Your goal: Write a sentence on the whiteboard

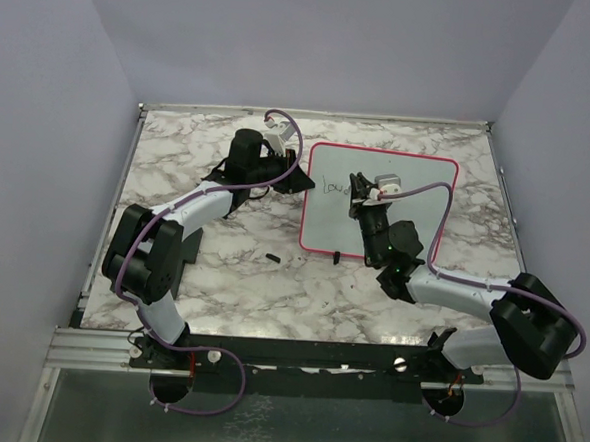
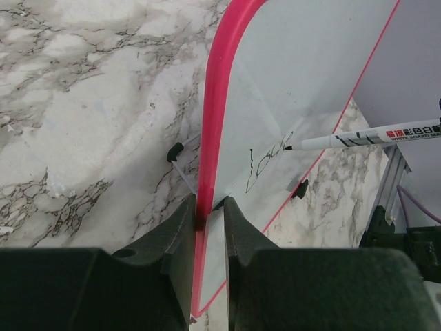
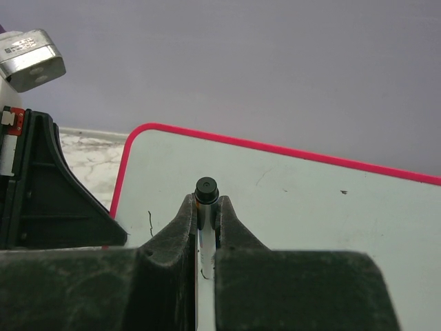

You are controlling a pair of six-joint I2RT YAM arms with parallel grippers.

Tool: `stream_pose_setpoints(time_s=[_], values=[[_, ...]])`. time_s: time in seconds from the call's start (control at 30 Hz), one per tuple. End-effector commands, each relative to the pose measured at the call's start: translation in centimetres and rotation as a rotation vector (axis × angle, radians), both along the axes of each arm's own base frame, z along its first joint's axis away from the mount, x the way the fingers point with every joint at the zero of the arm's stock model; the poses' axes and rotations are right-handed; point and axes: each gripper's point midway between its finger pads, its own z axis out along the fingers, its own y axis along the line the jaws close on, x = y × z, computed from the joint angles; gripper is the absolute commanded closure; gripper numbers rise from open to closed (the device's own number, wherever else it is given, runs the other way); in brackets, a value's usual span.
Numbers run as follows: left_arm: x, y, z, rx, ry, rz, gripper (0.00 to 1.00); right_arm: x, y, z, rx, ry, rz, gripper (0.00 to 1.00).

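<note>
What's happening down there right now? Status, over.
Left gripper clamps whiteboard edge. Right gripper holds marker, tip at board. Sentence barely begun. Nothing blocking.

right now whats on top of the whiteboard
On the whiteboard: the first strokes of the sentence, with the marker tip at their end. The right fingers and arm cover the board's lower middle, hiding anything there.

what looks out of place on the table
A small black piece lies loose on the marble table, just off the near left corner of the whiteboard. Perhaps a cap for the marker; too small to tell.
</note>
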Motion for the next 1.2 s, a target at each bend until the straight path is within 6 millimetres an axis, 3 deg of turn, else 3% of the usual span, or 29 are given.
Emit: stream_pose_setpoints(time_s=[0.0, 0.53, 1.17], values=[[-0.1, 0.2, 1.1, -0.007, -0.031, 0.003, 0.92, -0.2, -1.0, -0.3, -0.017, 0.008, -0.038, 0.99], [-0.1, 0.2, 1.1, -0.006, -0.032, 0.003, 0.92, -0.2, -1.7, 0.5, -0.009, -0.014, -0.076, 0.99], [-0.1, 0.3, 1.1, -0.001, -0.032, 0.01, 0.91, -0.4, -1.0, 0.9, -0.011, -0.015, -0.026, 0.99]])
